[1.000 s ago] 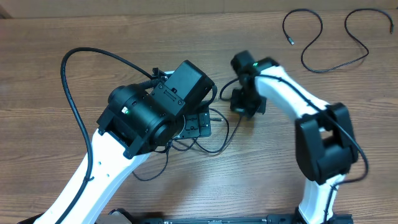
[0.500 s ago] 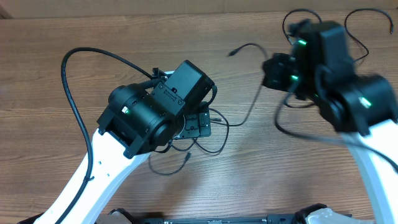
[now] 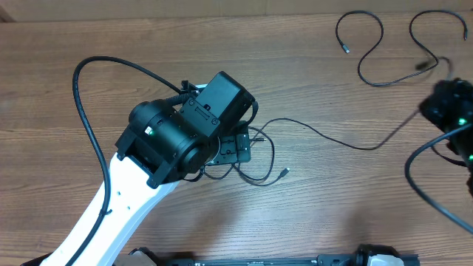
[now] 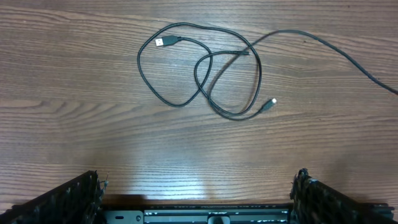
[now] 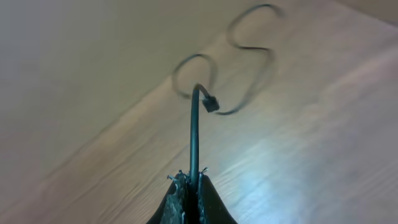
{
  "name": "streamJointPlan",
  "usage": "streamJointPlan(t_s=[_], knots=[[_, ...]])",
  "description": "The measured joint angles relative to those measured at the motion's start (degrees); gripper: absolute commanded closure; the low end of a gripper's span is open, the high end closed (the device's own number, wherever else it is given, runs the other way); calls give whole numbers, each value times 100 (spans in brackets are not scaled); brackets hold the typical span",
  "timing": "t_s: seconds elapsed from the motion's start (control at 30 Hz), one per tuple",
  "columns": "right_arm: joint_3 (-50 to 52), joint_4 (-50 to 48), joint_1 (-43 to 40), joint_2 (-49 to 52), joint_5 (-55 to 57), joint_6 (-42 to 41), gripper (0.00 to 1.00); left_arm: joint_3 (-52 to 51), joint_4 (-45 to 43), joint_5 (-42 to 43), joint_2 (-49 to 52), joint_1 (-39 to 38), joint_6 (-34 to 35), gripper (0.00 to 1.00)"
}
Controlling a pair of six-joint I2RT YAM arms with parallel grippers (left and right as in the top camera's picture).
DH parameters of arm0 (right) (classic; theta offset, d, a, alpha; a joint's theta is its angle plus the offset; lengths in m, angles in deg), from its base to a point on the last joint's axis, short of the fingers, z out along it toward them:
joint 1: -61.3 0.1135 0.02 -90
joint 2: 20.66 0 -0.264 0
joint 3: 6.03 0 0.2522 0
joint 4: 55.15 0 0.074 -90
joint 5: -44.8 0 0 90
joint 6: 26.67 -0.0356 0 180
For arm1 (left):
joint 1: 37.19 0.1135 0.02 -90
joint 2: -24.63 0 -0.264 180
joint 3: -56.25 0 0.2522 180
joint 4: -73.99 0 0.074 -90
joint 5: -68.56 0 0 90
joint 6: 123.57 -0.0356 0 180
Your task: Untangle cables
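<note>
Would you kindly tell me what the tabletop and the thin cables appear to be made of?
Tabletop: wood or wood-look laminate, given brown grain lines; soft glare suggests a smooth, slightly glossy finish. Cables: likely plastic or rubber sheathing, matte black, lying in limp curves.

You have black cables (image 4: 259, 74) on a brown wood-grain table (image 3: 332, 222); your left arm (image 3: 89, 222) is white with black joints and a small green light.

Left gripper (image 4: 198, 182) hangs wide open, facing down; right gripper (image 5: 191, 186), seemingly raised far right, pinches a cable (image 5: 194, 124).
</note>
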Motion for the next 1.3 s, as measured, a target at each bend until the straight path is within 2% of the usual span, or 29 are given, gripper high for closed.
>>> streamJointPlan(t_s=[0.2,0.4,0.6,0.63,0.7,0.73,0.77,0.8,0.87,0.93,1.13,1.3], knots=[[-4,87,-1137,516,94,-4,96,0,0,-2,0,0,0,1],[-4,11,-2092,1727,109,-114,96,-4,0,-2,0,0,0,0],[-4,-35,-2566,2811,52,-243,94,-7,0,-2,0,0,0,0],[-4,-37,-2597,2962,15,-251,88,-7,0,-2,0,0,0,0],[-4,-44,-2610,3235,-68,-278,70,-7,0,-2,0,0,0,0],[-4,-33,-2605,3388,-111,-291,55,-7,0,-2,7,0,0,1],[-4,-26,-2603,3512,-131,-315,31,-7,0,-2,11,0,0,1],[-4,-20,-2599,3630,-177,-286,15,-9,0,-2,24,0,0,0],[-4,17,-2597,3866,-247,-302,4,-11,0,-2,55,0,0,1],[-4,13,-2597,4052,-308,-251,0,-11,0,-2,74,0,0,0],[-4,20,-2594,4245,-850,17,0,-11,0,-2,85,0,0,0],[-4,365,-2490,4245,-2194,929,0,-11,-2,-2,85,0,0,0]])
